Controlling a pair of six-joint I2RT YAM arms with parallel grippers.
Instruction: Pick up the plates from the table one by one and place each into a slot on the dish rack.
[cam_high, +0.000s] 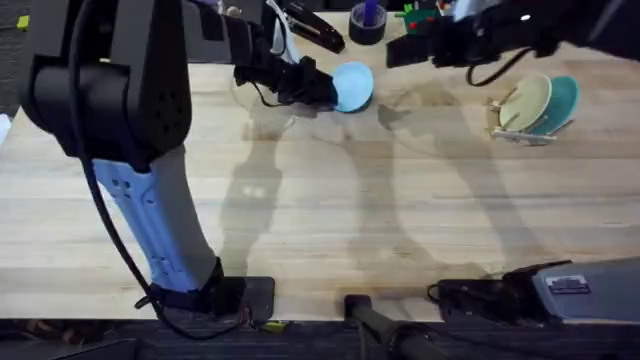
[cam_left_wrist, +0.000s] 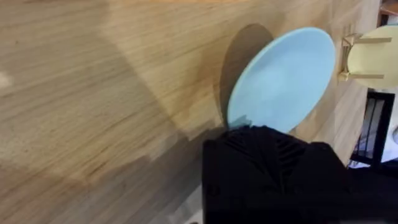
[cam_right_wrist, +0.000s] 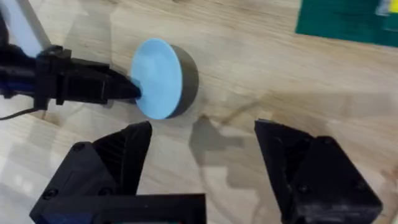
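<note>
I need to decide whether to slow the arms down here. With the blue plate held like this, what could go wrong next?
The left claw pinches the blue plate by one edge only, so it might tilt or slip in transit. The right claw hangs open near the plate; the arms might collide. The dish rack already holds a cream plate and a teal plate, so the incoming plate could knock them.

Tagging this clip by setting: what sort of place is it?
Likely a lab workbench, not a kitchen: a plank table with two robot arms, a tape roll and a small dish rack.
</note>
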